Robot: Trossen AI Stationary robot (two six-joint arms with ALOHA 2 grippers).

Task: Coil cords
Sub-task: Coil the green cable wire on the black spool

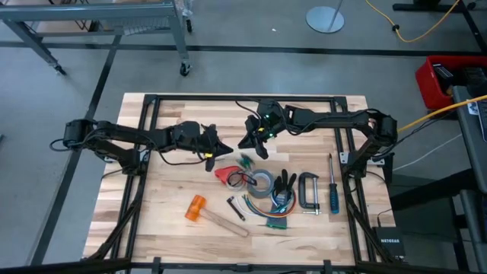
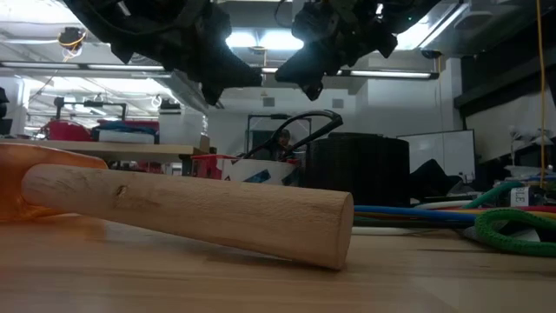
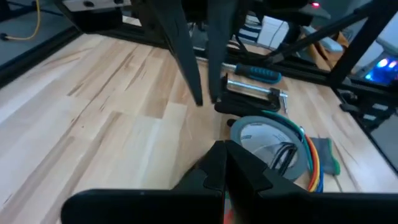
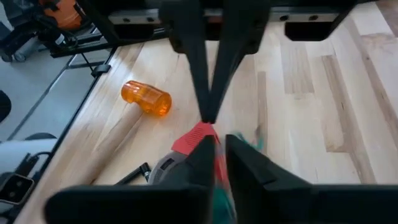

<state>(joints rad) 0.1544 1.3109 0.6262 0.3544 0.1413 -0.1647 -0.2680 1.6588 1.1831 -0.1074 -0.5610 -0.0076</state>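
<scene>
The thin dark cord (image 3: 283,155) lies in loose loops over a grey tape roll (image 3: 264,134) near the table's middle, seen in the high view as the cord (image 1: 243,180). My left gripper (image 1: 227,148) hangs shut above the table, just to the far left of the roll, and nothing shows between its fingers (image 3: 225,146). My right gripper (image 1: 253,148) hangs beside it, its fingers pointing left toward the left gripper and slanting down. Its tips (image 3: 206,101) stand a little apart with bare wood showing between them. Both grippers are clear of the tabletop in the low view, the left gripper (image 2: 217,87) and the right gripper (image 2: 304,83).
A hammer with an orange head (image 1: 196,208) and a wooden handle (image 2: 191,209) lies at the near left. A red piece (image 4: 196,134), a bundle of multi-coloured wires (image 1: 268,218), a C-clamp (image 1: 308,190) and a blue-handled screwdriver (image 1: 332,192) crowd the near right.
</scene>
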